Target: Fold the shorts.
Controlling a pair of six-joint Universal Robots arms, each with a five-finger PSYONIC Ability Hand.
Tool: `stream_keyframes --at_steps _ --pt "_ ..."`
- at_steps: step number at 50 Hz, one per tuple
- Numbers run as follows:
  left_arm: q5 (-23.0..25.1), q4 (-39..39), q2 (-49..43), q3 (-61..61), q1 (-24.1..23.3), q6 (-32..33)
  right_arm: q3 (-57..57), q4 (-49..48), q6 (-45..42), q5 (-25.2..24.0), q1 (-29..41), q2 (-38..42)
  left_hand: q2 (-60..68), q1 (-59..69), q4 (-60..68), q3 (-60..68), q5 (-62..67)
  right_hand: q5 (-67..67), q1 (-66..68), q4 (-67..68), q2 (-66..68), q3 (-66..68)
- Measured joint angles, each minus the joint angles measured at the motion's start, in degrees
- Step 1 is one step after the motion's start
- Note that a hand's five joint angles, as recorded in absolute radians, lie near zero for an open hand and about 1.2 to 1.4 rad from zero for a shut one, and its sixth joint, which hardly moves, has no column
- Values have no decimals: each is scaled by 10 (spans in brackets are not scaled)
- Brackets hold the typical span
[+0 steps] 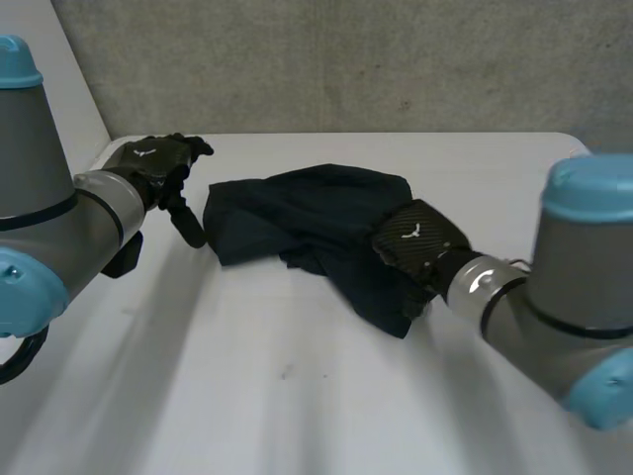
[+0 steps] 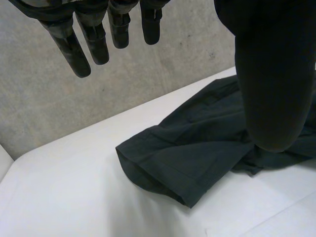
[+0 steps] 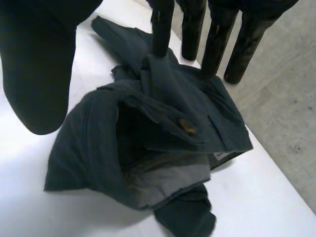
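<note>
Hardly begun, by the look of it. On the white bench (image 1: 297, 396), toward its far side: a pair of dark navy woven-cloth shorts (image 1: 297, 213), bunched in a loose heap rather than laid flat. Along the right palm, the waist end: waistband flopped open, a small brown button (image 3: 186, 127) uppermost, paler lining exposed beneath, one leg trailing away beyond the fingertips. No neat crease or stacked layer anywhere, only wrinkles and chance overlaps.

Black right hand (image 1: 420, 242) over the waist end of the heap. Fingers (image 3: 161, 29) straight and spread, some tips touching the cloth, thumb held wide apart. Pinches nothing, as far as can be seen.

Black left hand (image 1: 153, 163) just beside the opposite end, off the cloth, hanging above bare bench. Fingers (image 2: 96, 42) straight, side by side, relaxed. Holds nothing. Ahead of them, a hemmed leg opening gaping, its upper edge raised off the bench.

Left to do, judging from this: nearly all. Needs spreading flat first, legs side by side, waistband squared. Then one leg over the other, and a fold across. Probably calls for both hands on the cloth, one at each end.
</note>
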Motion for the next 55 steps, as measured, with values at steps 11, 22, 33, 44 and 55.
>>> stream_keyframes --at_steps 11,22,33,44,55 --pt "-1 11 -15 -1 0 0 -2 -87 45 41 21 70 0 0 0 0 0 430 342 453 443 429" --pt "-1 12 -10 1 0 0 70 154 -118 -60 21 -52 0 0 0 0 0 430 342 453 443 448" --pt "2 37 -27 4 -2 2 172 424 -297 -128 9 -131 0 0 0 0 0 245 186 239 219 227" --pt "6 115 -114 41 -24 77 65 322 -109 -197 -53 -151 0 0 0 0 0 -30 -21 -36 -28 -33" --pt "10 141 -211 108 -42 167 -25 194 191 -160 -142 -117 1 2 0 0 0 -30 -21 -36 -28 -33"
